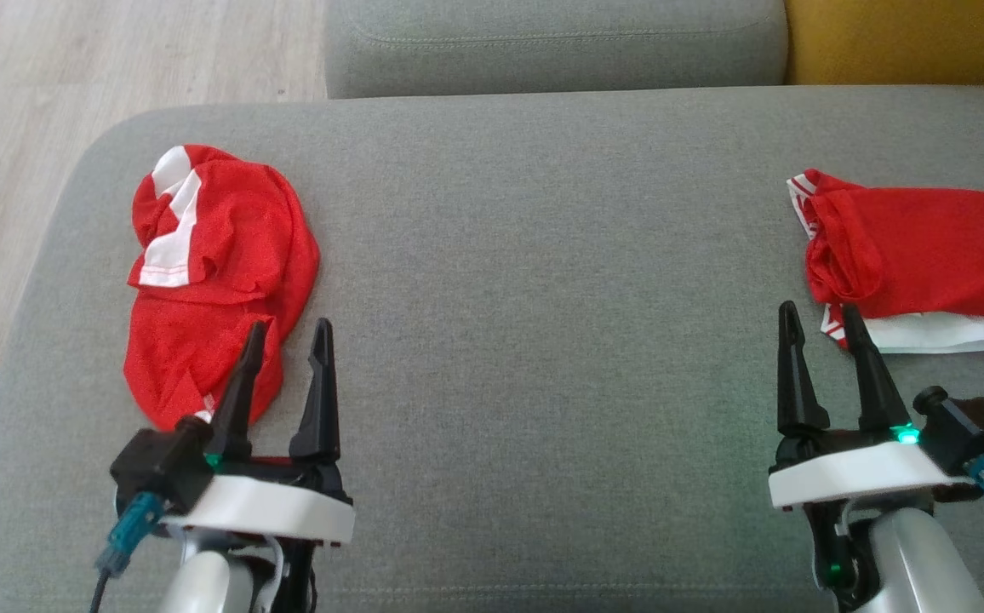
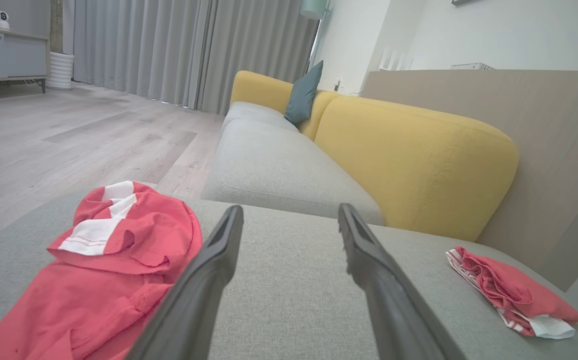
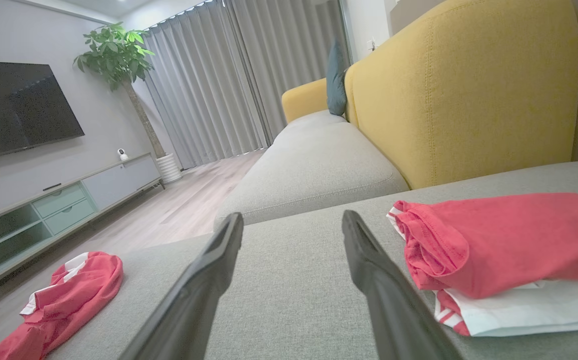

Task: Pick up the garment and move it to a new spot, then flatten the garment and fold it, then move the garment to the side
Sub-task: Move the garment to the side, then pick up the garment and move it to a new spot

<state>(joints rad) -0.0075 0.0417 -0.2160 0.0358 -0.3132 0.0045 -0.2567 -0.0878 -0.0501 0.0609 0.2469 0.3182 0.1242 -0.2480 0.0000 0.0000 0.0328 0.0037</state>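
While reaching for garment (image 1: 220, 281), crumpled at nine o'clock on cushion (image 1: 543, 298), pinch a raised fold, not flat cloth. Left gripper (image 1: 289, 326) at its five o'clock edge, jaws wide, empty. Right gripper (image 1: 819, 309) likewise wide, empty, beside folded pile (image 1: 918, 255) at three o'clock; leave that alone.

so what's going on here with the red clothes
A two-armed robot faces two garments on a grey cushion. Its left gripper is at the near edge of a crumpled red garment; its right gripper is just short of a folded red garment. Both sets of jaws are open, holding nothing.
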